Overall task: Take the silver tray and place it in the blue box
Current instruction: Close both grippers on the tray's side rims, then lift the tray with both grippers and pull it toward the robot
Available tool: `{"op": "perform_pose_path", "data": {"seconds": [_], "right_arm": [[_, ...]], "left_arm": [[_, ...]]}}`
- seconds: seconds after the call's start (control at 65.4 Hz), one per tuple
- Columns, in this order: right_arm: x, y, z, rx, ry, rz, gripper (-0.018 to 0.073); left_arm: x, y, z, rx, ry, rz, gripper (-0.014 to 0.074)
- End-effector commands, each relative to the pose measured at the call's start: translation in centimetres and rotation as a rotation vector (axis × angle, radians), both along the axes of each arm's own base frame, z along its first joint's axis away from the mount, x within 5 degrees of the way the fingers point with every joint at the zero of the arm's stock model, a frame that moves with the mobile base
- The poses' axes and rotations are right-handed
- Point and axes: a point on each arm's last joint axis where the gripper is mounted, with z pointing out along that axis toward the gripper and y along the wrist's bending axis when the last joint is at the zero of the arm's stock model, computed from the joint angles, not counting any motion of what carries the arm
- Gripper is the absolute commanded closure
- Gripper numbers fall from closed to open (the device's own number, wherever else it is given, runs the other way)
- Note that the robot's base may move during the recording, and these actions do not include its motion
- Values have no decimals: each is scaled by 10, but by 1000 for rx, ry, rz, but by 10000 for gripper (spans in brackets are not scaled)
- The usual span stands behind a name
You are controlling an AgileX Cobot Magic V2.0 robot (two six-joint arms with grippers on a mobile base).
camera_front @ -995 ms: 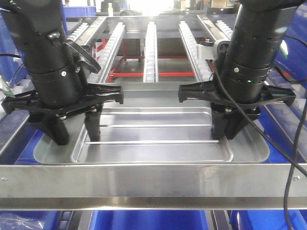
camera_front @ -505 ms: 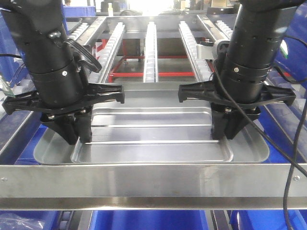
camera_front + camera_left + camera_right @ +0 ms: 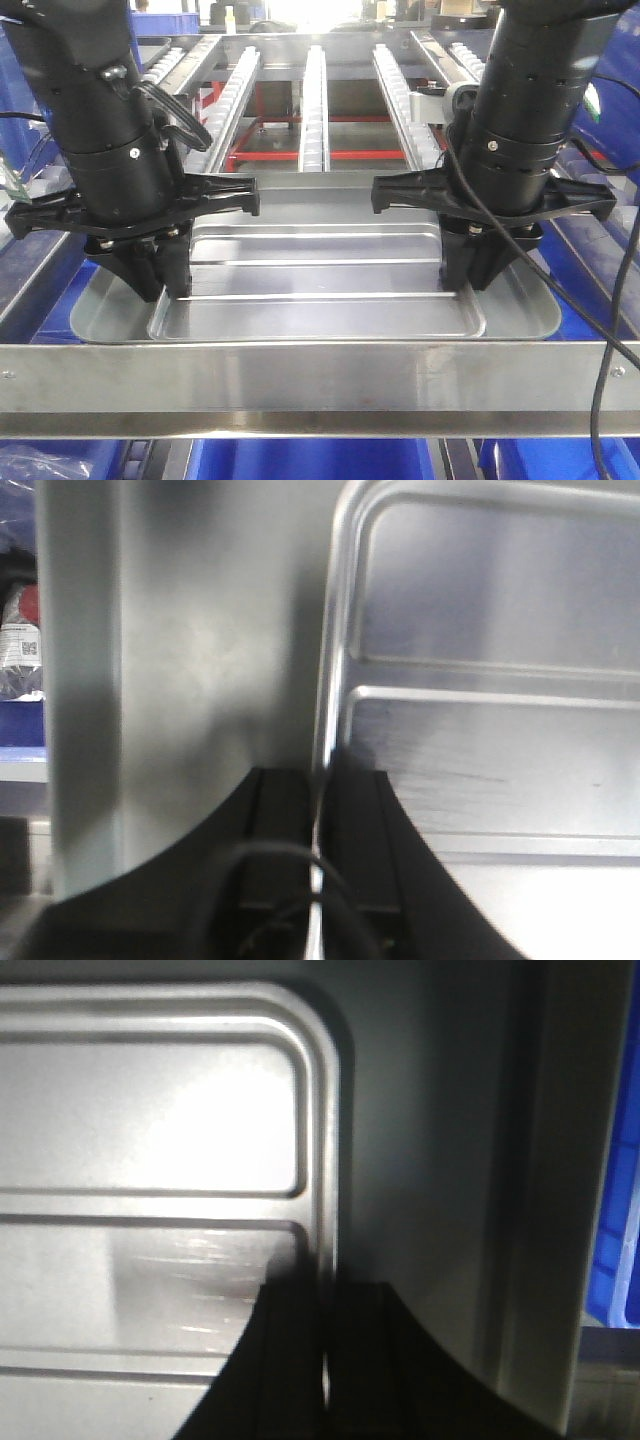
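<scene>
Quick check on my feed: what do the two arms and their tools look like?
The left arm and right arm are black with thick round wrist segments. The left tool and right tool each have a wide flat black crossbar above two tapered black fingers. A black cable loops off the left arm; another trails from the right arm, which shows a small green light.

Both arms hung nearly vertical, wrists pointing down at a slight tilt. The left gripper (image 3: 158, 275) was clamped on the left rim of the silver tray (image 3: 320, 280), its fingers (image 3: 278, 830) pressed close on either side of the rim. The right gripper (image 3: 468, 268) pinched the tray's right rim likewise.
</scene>
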Motion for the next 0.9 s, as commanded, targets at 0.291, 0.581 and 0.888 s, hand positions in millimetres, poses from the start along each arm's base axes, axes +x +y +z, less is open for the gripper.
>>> {"op": "perform_pose_path", "data": {"seconds": [0.291,0.581,0.888], "right_arm": [[0,-4,72,42,-143,1,510],[-26,-6,100,97,-149,-36,510],[-89,4,102,163,-169,-15,510]], "left_arm": [[9,1,63,14,-112,-3,610],[-21,0,111,-50,-159,-20,610],[-75,6,111,-72,-139,-11,610]]}}
